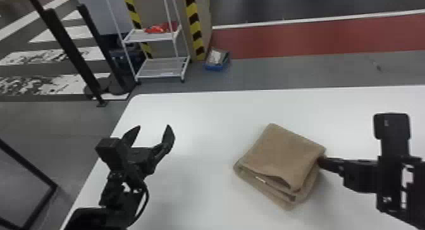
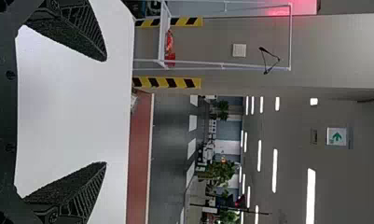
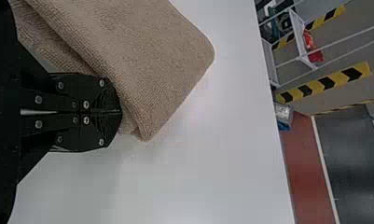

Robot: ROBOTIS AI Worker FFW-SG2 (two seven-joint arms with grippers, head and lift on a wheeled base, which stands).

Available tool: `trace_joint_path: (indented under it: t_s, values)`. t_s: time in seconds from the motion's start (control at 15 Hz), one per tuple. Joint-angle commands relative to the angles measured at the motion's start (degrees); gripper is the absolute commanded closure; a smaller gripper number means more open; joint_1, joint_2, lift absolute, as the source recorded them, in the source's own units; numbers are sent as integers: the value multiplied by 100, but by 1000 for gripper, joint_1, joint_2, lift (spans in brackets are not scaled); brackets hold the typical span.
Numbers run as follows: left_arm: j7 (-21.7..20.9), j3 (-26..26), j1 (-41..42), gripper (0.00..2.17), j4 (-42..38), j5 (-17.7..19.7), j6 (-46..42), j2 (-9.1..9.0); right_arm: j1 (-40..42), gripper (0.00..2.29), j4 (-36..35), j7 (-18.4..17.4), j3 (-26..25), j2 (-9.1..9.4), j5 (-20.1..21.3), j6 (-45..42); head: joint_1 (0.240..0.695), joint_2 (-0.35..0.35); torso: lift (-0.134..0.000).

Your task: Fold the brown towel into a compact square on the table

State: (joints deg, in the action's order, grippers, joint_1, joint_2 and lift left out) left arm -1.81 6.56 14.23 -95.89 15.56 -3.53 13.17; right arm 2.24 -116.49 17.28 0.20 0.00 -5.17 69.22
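**Towel folded on a broad white table, right gripper at its corner**

The right gripper [image 1: 320, 162] touches the right corner of the brown towel [image 1: 284, 150]; in its wrist view its fingers are together against the folded edge, and I cannot tell whether cloth is pinched between them. The left gripper [image 1: 154, 126] hangs over the table well to the towel's left, its fingers spread wide, with nothing between them.

The towel lies flat in stacked layers, its near side showing loose, slightly gaping edges. Around it runs the smooth white table [image 1: 202, 118]: open surface beyond the towel as far as the straight far edge, and to its left as far as the slanting side edge, the two meeting in a rounded corner. The right arm takes up the space to the towel's right.

Past the far edge, ahead and left of the towel, stand a white rack [image 1: 151, 38] holding something red [image 1: 158, 28], yellow-and-black striping [image 1: 194, 24] and a blue box [image 1: 216, 67] on the floor. Straight beyond the towel runs a red floor strip [image 1: 284, 39]. Farther left rise black posts [image 1: 69, 49].
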Motion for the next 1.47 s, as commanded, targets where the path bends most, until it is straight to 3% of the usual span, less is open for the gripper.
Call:
trace_joint_path:
  t_s: [0.0,0.53,0.8,0.93,1.0,1.2,1.27,1.4]
  values:
    - [-4,3,1,87,0,0,-2,-16,-189,2040,408,-102,217,5,7,-756,695,232,-125]
    - [-4,3,-8,87,53,-9,-2,-34,-681,2040,1648,-260,850,5,7,-2320,695,264,-125]
    - [-4,3,1,87,53,0,-2,-42,-672,2040,1718,-304,850,5,-2,-2549,695,280,-125]
    - [-4,12,27,87,27,0,-19,-42,-286,1997,1270,-304,621,5,-2,-2602,695,278,-125]
    - [-4,38,27,87,35,0,-55,-25,48,1690,883,-304,472,5,-2,-2883,695,274,-125]
    - [-22,12,36,87,0,0,-160,-25,883,356,-49,-304,384,5,280,-3727,695,253,-125]
    - [-22,-24,54,87,9,-9,-371,-25,1147,100,-198,-322,367,5,403,-4113,695,248,-125]
    - [-39,-67,115,90,27,0,-617,-25,1560,60,-260,-550,314,5,499,-4957,695,232,-125]
